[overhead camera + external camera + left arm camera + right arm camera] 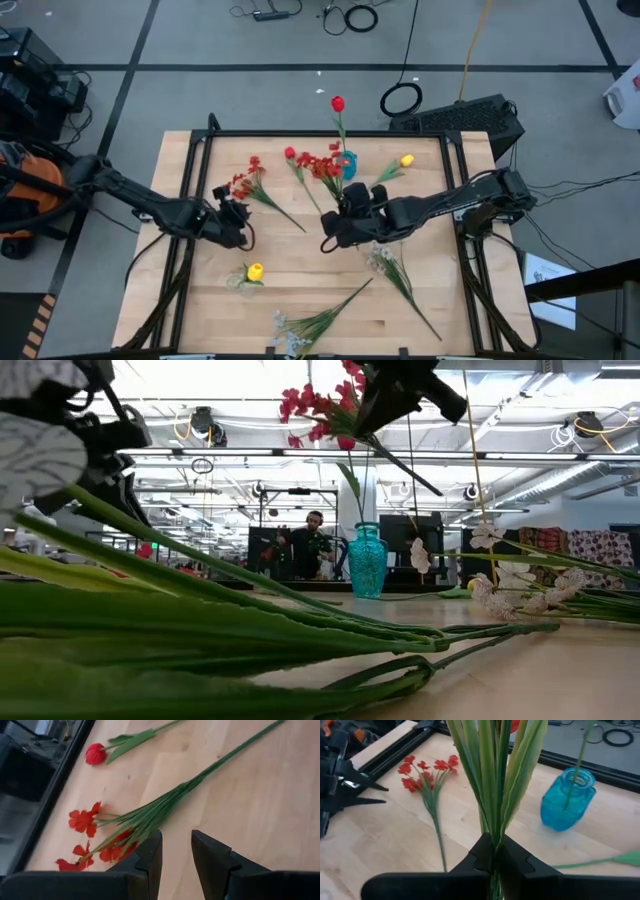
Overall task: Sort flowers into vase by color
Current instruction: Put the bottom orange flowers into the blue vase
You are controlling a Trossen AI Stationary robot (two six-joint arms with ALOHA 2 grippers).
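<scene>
1. Closest to the low camera you see the pale blossom sprays (310, 325) lying at the table (480, 320) front edge, well apart from the blue vase (347, 164)
2. A yellow bud (254, 271) stands in the faint clear glass vase (240, 284), in front of the blue vase and to its left
3. Your right gripper (496, 852) is just in front of the blue vase, its fingers pressed together on the green stems of a red spray (322, 168), which it holds up over the table
4. Your left gripper (176, 851) is far left of the blue vase, its fingers narrowly apart and holding nothing, just by the stems of another red spray (102, 837) that lies flat on the wood
5. The blue vase stands near the table back edge and has one red bud (338, 103) in it; a yellow bud (406, 160) lies to its right
</scene>
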